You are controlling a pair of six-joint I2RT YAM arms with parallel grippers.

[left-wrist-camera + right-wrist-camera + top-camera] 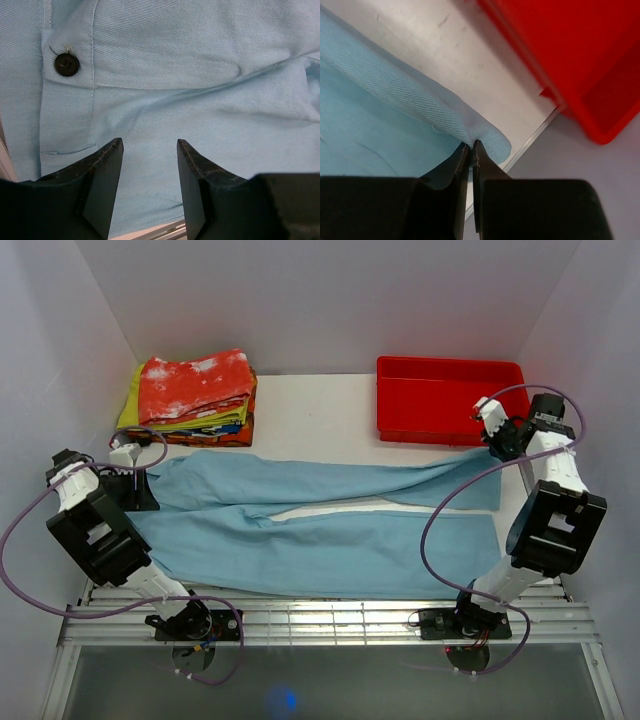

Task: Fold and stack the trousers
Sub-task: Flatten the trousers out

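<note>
The light blue trousers [320, 540] lie spread flat across the table, waist at the left and both legs running to the right. My left gripper [140, 495] hovers over the waist end, open; in the left wrist view its fingers [150, 145] straddle bare fabric [200, 100] below a dark button [66, 65]. My right gripper [497, 452] is at the far leg's end. In the right wrist view it [471, 145] is shut on the rounded hem of the trousers [485, 135].
A red bin [450, 365] stands at the back right, close to my right gripper, and shows in the right wrist view [580, 50]. A stack of folded clothes [195, 395], red-and-white on top, sits at the back left. White walls enclose three sides.
</note>
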